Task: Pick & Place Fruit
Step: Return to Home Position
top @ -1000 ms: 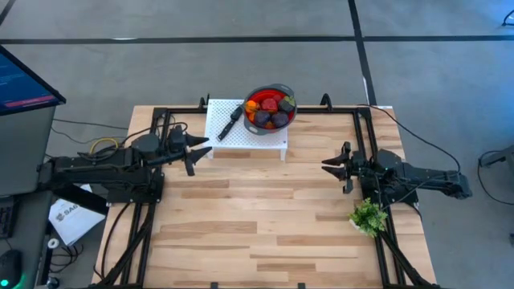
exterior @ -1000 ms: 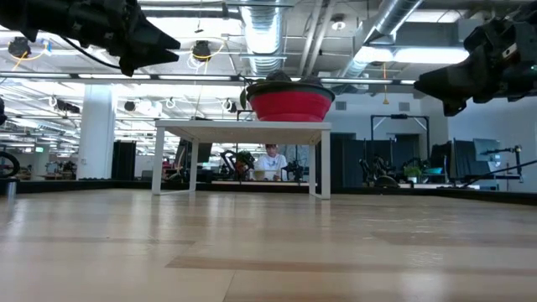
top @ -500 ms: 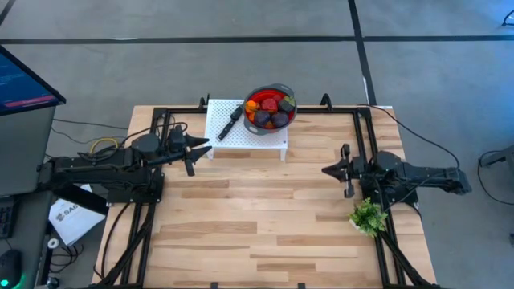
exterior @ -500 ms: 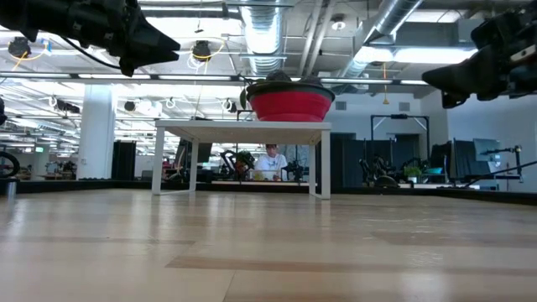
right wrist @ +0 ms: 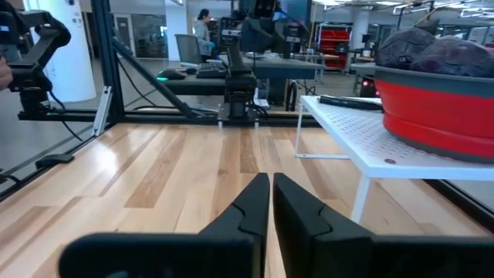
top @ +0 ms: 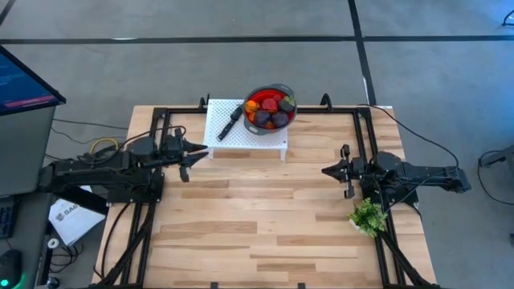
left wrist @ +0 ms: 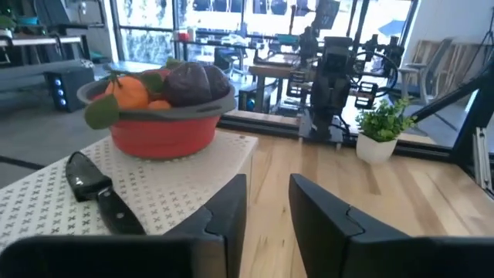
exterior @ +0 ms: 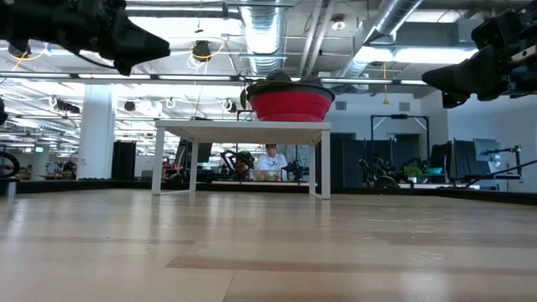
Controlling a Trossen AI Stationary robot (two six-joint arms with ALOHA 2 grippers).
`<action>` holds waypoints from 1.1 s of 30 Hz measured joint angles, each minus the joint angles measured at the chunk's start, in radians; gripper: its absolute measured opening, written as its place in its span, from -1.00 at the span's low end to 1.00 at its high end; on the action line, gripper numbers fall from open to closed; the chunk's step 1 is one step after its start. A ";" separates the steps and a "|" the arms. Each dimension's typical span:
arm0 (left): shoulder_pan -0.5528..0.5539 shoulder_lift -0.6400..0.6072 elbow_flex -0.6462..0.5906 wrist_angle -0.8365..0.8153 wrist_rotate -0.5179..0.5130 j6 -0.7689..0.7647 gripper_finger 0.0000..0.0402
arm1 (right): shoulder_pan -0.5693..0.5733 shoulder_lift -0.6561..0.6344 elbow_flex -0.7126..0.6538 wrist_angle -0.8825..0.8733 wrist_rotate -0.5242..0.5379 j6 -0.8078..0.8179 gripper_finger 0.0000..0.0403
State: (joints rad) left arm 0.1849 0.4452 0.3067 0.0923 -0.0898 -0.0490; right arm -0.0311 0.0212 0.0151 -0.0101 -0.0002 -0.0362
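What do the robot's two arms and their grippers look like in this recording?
The left arm and right arm are near-black, built of blocky jointed segments. The left arm's dark two-finger gripper and the right arm's dark two-finger gripper have matte, angular, tapering fingers. A yellow cable loops beside the left arm, and a thin black cable trails by the right. No markings are readable.
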 joint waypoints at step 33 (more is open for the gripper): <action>-0.004 -0.292 -0.299 0.013 0.011 -0.037 -0.97 | -0.001 -0.001 0.000 0.002 0.000 0.002 -0.88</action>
State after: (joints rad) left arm 0.1814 0.1529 0.0078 0.1057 -0.0789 -0.0863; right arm -0.0319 0.0204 0.0151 -0.0078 0.0002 -0.0338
